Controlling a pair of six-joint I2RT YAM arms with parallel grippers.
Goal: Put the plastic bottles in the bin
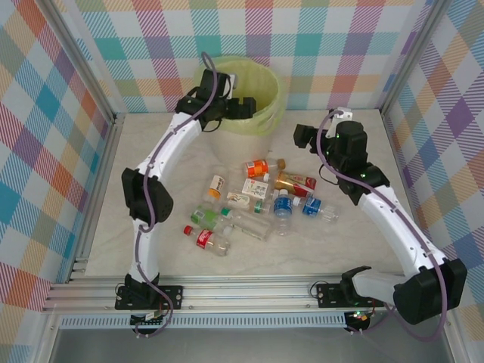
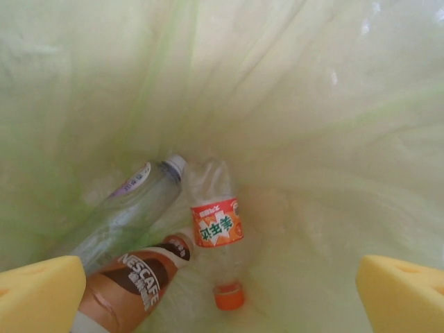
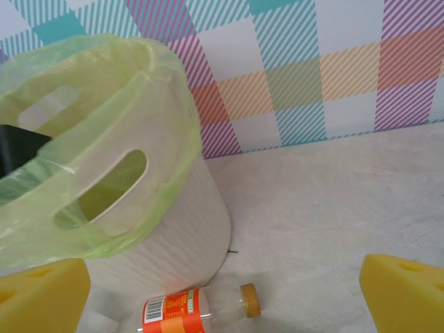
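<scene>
The bin point(image 1: 266, 97), a round white bucket lined with a yellow-green bag, stands at the back of the table. My left gripper point(image 1: 243, 108) hangs over its mouth, open and empty, its yellow pads point(image 2: 41, 295) wide apart. Below it, inside the bin point(image 2: 312, 139), lie three plastic bottles: an orange-labelled one point(image 2: 217, 223), a brown Nescafe one point(image 2: 132, 291) and a clear one point(image 2: 128, 208). Several more bottles point(image 1: 257, 200) lie scattered mid-table. My right gripper point(image 1: 305, 136) is open above the table right of the bin point(image 3: 152, 229), just behind an orange-labelled bottle point(image 3: 201, 309) with a yellow cap.
Aluminium frame posts and checked cloth walls point(image 1: 340, 45) close in the back and sides. Bare tabletop point(image 1: 355, 128) lies right of the bin and along the front rail point(image 1: 242, 287). The left arm point(image 1: 170, 151) stretches diagonally over the table's left half.
</scene>
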